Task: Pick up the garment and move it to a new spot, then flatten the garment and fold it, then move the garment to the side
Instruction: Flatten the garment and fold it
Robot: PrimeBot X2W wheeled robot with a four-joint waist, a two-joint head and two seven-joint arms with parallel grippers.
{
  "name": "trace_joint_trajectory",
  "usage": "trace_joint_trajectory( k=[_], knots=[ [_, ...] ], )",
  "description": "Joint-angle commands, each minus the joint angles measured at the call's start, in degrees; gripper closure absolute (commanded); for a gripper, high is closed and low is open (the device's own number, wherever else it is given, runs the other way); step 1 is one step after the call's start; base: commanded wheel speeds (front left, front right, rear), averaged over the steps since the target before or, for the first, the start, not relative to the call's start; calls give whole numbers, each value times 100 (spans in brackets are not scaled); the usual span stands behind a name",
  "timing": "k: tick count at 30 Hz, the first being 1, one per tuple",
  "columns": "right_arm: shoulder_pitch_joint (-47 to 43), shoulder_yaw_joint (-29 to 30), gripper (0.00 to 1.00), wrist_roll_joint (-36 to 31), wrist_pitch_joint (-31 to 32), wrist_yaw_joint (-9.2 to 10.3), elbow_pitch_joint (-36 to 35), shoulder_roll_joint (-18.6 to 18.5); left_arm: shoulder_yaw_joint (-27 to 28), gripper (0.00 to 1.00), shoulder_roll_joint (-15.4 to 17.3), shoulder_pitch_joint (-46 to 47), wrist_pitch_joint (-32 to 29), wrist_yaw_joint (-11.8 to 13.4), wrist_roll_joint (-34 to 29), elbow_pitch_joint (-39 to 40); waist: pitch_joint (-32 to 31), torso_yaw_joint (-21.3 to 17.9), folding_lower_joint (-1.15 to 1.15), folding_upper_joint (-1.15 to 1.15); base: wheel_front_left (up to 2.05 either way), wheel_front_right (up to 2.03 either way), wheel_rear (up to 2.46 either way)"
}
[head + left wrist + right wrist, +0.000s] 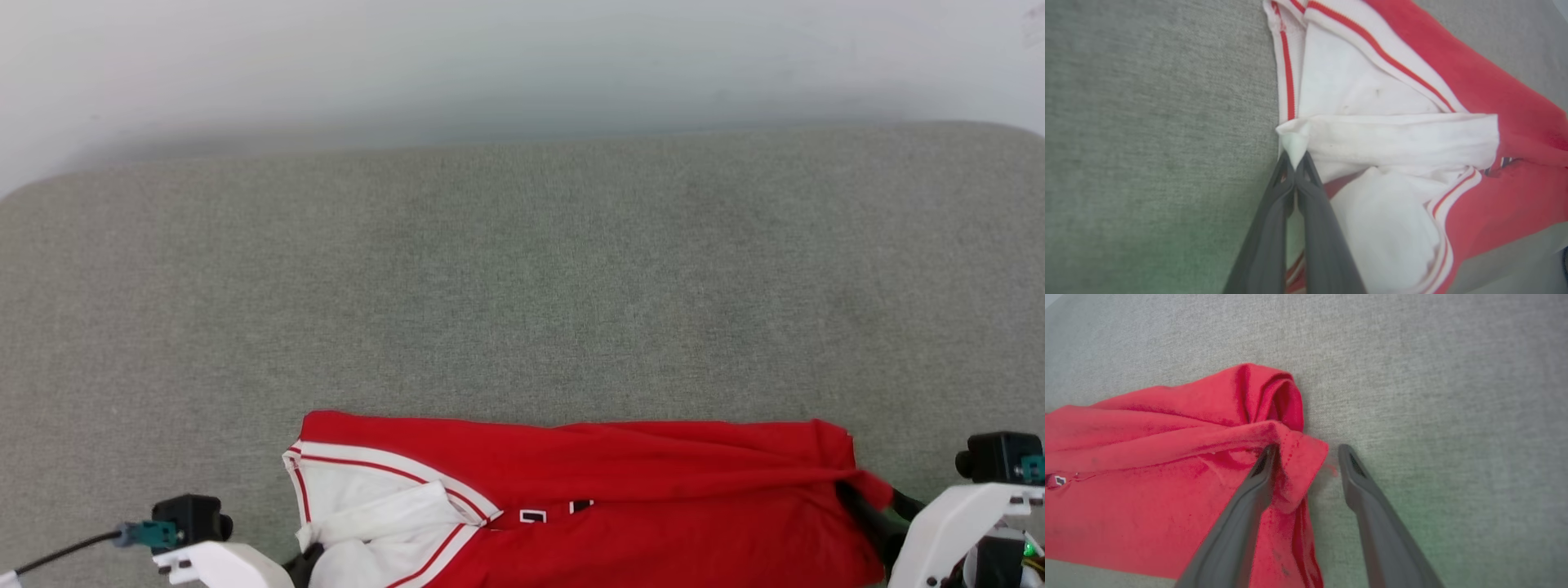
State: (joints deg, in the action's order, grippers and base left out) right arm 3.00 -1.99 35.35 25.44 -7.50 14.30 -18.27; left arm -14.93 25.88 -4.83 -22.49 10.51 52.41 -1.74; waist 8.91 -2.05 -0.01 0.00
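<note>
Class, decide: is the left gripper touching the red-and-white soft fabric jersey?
Touching. The left wrist view shows the left gripper shut, its dark fingertips pinching a white fold of the red-and-white fabric garment.

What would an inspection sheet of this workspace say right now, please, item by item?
Surface: grey fabric surface, flat, with no stains seen.
Job's things: garment, red with a white panel at its left end, lying as a long creased band at the near edge, its lettering partly hidden.
Clutter: nothing seen.
Grippers: left gripper, jaws shut on a white corner of the garment; right gripper, jaws open, with a red hem fold lying between them.
Cables: dark cable running to a teal plug by the left arm, apart from the garment.
Surroundings: pale wall behind the surface.
</note>
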Motion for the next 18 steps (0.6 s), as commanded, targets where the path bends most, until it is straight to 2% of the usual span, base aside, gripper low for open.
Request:
trace_joint_trajectory(
  k=[1,4,5,8,18],
  knots=[
    [-185,-25,0,19,-148,2,-65,1,-120,0,-83,-185,51,-54,-56,-114,-99,-6,1,0,0,0,0],
    [-321,12,0,28,-249,2,-185,5,-134,0,-124,-173,237,-80,-152,-115,-175,-2,1,0,0,0,0],
    [-414,89,0,7,-310,2,-401,-9,-92,0,-151,-72,552,-31,-344,-67,-233,-4,1,0,0,0,0],
    [-504,180,0,-24,-243,3,-638,-15,-104,0,-236,28,848,-30,-504,33,-302,-18,1,0,0,0,0],
    [-478,1063,0,-106,1171,2,-1547,-75,-87,0,-474,590,2445,30,-1447,448,-431,42,1,0,0,0,0]
  ],
)
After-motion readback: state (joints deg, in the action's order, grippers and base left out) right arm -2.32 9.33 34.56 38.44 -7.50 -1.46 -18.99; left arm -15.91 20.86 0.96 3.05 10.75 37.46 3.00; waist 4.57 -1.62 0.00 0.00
